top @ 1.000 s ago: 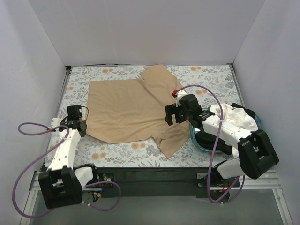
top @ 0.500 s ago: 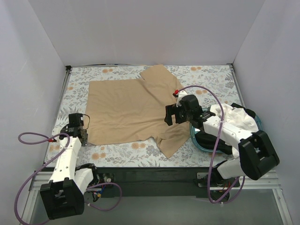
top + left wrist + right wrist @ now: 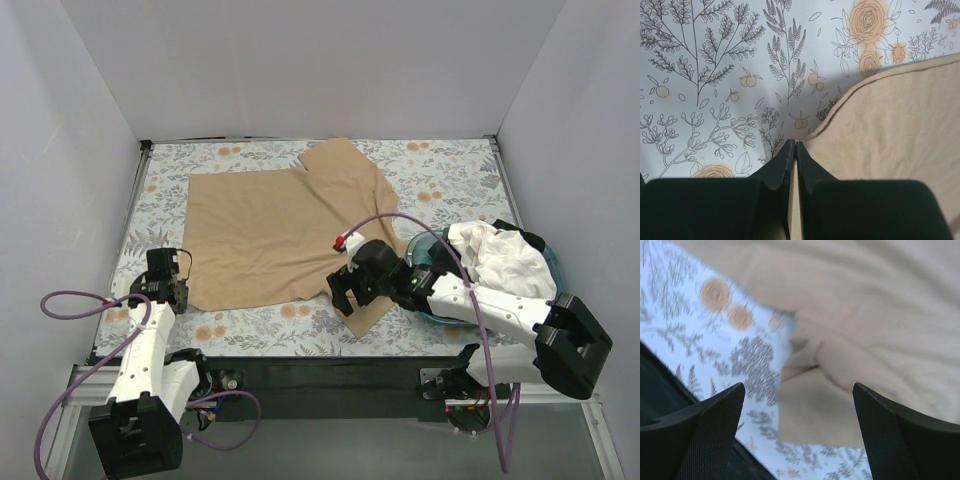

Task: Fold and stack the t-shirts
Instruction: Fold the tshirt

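A tan t-shirt (image 3: pixel 265 230) lies spread flat on a floral surface (image 3: pixel 440 170). At its near left corner sits the left gripper (image 3: pixel 178 295), jaws pressed together and, as far as the close view shows, pinching the hem. The right gripper (image 3: pixel 350 300) hovers over the shirt's near right sleeve (image 3: pixel 362 318), jaws wide apart with nothing between them. To the right, a crumpled white t-shirt (image 3: pixel 500 265) fills a teal basin (image 3: pixel 422 241).
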Action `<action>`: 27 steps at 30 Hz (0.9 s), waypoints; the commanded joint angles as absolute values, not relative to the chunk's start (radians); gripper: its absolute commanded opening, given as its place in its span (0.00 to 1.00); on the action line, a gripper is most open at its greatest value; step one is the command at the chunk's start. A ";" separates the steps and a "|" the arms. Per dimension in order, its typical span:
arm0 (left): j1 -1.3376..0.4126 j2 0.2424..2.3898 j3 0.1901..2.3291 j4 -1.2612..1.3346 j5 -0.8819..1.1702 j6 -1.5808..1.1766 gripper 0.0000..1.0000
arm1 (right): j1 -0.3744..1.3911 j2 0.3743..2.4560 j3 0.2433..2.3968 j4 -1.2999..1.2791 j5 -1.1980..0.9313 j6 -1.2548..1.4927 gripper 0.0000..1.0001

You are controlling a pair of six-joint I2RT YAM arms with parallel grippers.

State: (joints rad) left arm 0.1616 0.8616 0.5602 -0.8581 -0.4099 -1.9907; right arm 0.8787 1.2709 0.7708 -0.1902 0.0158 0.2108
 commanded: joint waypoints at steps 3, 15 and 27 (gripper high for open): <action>0.166 0.838 0.525 -0.824 -0.411 -2.086 0.00 | 1.053 1.210 0.652 -0.284 0.091 0.322 0.92; 0.166 0.813 0.552 -0.861 -0.410 -2.100 0.00 | 1.126 1.341 0.650 -0.305 0.229 0.333 0.67; 0.166 0.808 0.569 -0.891 -0.489 -2.171 0.00 | 1.126 1.321 0.647 -0.497 0.287 0.396 0.14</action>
